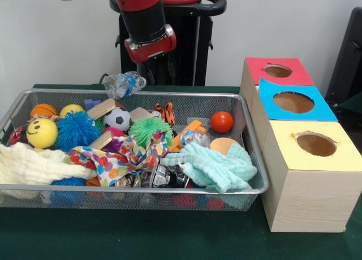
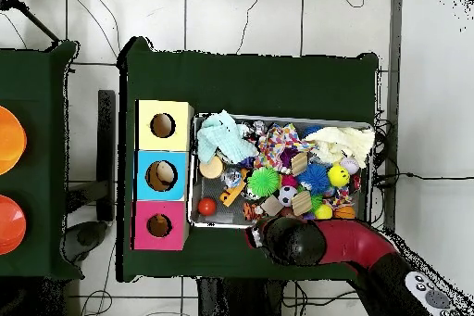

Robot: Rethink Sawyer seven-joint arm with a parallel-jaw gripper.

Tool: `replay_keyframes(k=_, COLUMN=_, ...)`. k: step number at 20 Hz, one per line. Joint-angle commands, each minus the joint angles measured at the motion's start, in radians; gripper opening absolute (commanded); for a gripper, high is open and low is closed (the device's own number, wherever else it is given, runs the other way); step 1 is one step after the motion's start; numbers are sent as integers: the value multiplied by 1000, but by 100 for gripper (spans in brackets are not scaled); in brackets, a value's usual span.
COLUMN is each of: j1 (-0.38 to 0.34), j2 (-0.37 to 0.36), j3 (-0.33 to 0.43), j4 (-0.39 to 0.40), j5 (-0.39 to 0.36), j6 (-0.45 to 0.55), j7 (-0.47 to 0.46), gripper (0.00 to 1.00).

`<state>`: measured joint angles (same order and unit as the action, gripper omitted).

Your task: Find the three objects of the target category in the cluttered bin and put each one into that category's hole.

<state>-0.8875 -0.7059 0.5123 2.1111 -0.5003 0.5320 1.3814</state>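
Note:
The wire mesh bin point(image 1: 141, 189) stands on the green table, full of toys and cloths; it also shows in the overhead view point(image 2: 193, 175). An orange plush with black tiger stripes point(image 1: 165, 112) lies near the bin's far wall, half buried. The tan-brown plush is hidden. The red-ringed hole point(image 1: 277, 70) is the farthest on the pale wood box, and shows in the overhead view point(image 2: 159, 226). My gripper point(image 1: 161, 65) hangs just beyond the bin's far rim, behind the tiger plush. In the overhead view the wrist point(image 2: 292, 238) is just beside it.
A blue-ringed hole point(image 1: 293, 102) and a yellow-ringed hole point(image 1: 315, 144) sit nearer on the box. A crushed plastic bottle point(image 1: 124, 83) rests on the far rim. In the bin lie a red ball point(image 1: 222, 122), a soccer ball point(image 1: 117, 118), spiky balls and a mint cloth point(image 1: 212, 167).

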Motion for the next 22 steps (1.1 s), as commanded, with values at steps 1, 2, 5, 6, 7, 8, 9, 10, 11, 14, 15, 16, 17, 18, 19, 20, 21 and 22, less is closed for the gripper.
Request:
replay_keyframes(k=1, j1=-29, j2=-41, j3=-40, j4=49, j5=-68, j6=-101, j7=81, gripper=100)
replay_keyframes(k=2, j1=-30, j2=-39, j3=-44, j4=54, j5=-70, j6=-110, j7=82, gripper=100)
replay_keyframes(k=5, j1=-25, j2=-20, j3=-54, j4=46, j5=-72, j6=-120, j7=77, gripper=100)
replay_keyframes(k=6, j1=-22, j2=-13, j3=-57, j4=41, j5=-72, j6=-121, j7=74, gripper=100)
replay_keyframes(k=7, j1=-16, j2=-6, j3=-58, j4=31, j5=-70, j6=-115, j7=70, gripper=100)
replay_keyframes(k=8, j1=-8, j2=0, j3=-57, j4=20, j5=-67, j6=-107, j7=67, gripper=100)
replay_keyframes(k=9, j1=0, j2=5, j3=-56, j4=9, j5=-64, j6=-99, j7=65, gripper=100)
replay_keyframes(k=10, j1=8, j2=16, j3=-56, j4=-6, j5=-63, j6=-88, j7=60, gripper=100)
replay_keyframes(k=11, j1=15, j2=29, j3=-56, j4=-23, j5=-61, j6=-75, j7=55, gripper=100)
replay_keyframes(k=14, j1=42, j2=68, j3=-60, j4=-78, j5=-54, j6=-34, j7=44, gripper=100)
replay_keyframes(k=15, j1=50, j2=85, j3=-60, j4=-99, j5=-52, j6=-21, j7=37, gripper=100)
replay_keyframes(k=16, j1=54, j2=103, j3=-57, j4=-118, j5=-51, j6=-11, j7=26, gripper=100)
replay_keyframes(k=17, j1=62, j2=116, j3=-57, j4=-137, j5=-49, j6=4, j7=18, gripper=100)
replay_keyframes(k=18, j1=68, j2=124, j3=-57, j4=-151, j5=-48, j6=17, j7=10, gripper=100)
replay_keyframes(k=19, j1=74, j2=130, j3=-57, j4=-164, j5=-46, j6=28, j7=4, gripper=100)
replay_keyframes(k=20, j1=81, j2=136, j3=-56, j4=-176, j5=-44, j6=35, j7=0, gripper=100)
replay_keyframes(k=21, j1=87, j2=142, j3=-56, j4=-188, j5=-43, j6=41, j7=-4, gripper=100)
replay_keyframes(k=22, j1=94, j2=150, j3=-56, j4=-200, j5=-42, j6=45, j7=-7, gripper=100)
